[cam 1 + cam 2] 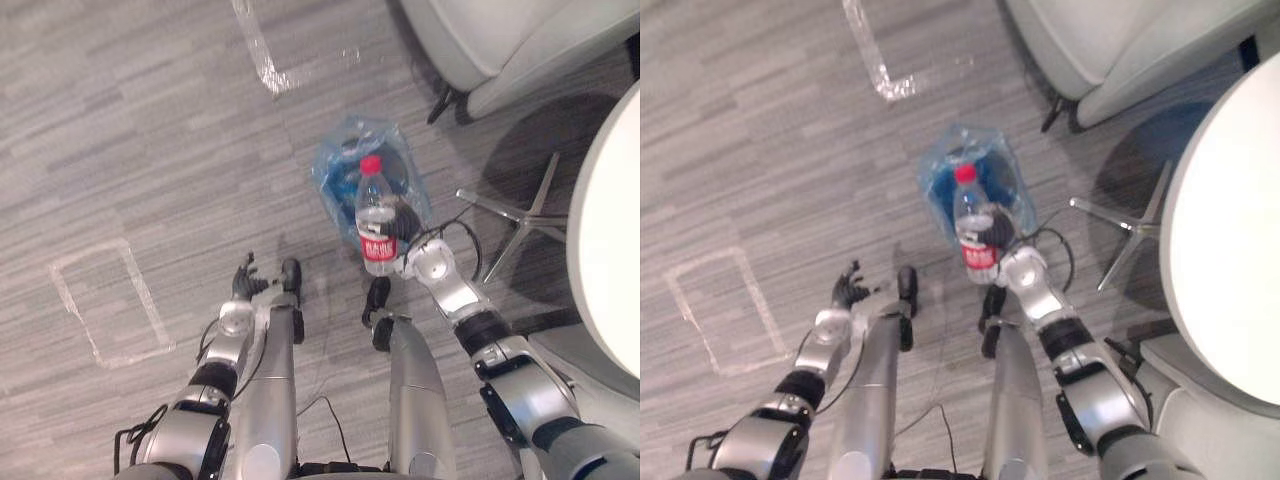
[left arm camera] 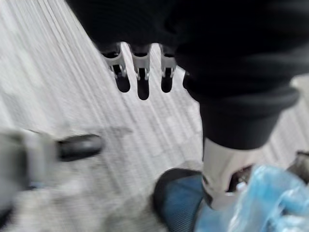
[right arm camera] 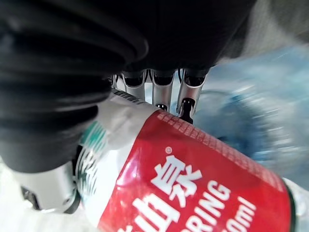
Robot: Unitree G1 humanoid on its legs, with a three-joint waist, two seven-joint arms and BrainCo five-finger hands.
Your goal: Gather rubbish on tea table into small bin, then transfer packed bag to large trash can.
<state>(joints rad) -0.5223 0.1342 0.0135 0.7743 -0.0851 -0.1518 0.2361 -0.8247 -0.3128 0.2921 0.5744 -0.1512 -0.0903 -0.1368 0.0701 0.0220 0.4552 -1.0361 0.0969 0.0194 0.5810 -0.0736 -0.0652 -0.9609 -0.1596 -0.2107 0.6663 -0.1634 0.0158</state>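
The right hand (image 1: 402, 226) clasped a red-capped water bottle (image 1: 375, 212), the blue-bagged small bin (image 1: 343, 168) just beyond it; the left hand (image 1: 245, 279) hung relaxed.

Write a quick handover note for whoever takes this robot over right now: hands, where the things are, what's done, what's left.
Right hand: shut on the bottle, red cap pointing away from the robot, held at the near edge of the bin.
Left hand: open, empty, low over the floor.
The bin stands on the floor, lined with a blue bag; the table is at the robot's right.
Done: bottle in hand at the bin.
Left: drop it in, check the table for more rubbish, then carry the bag away.
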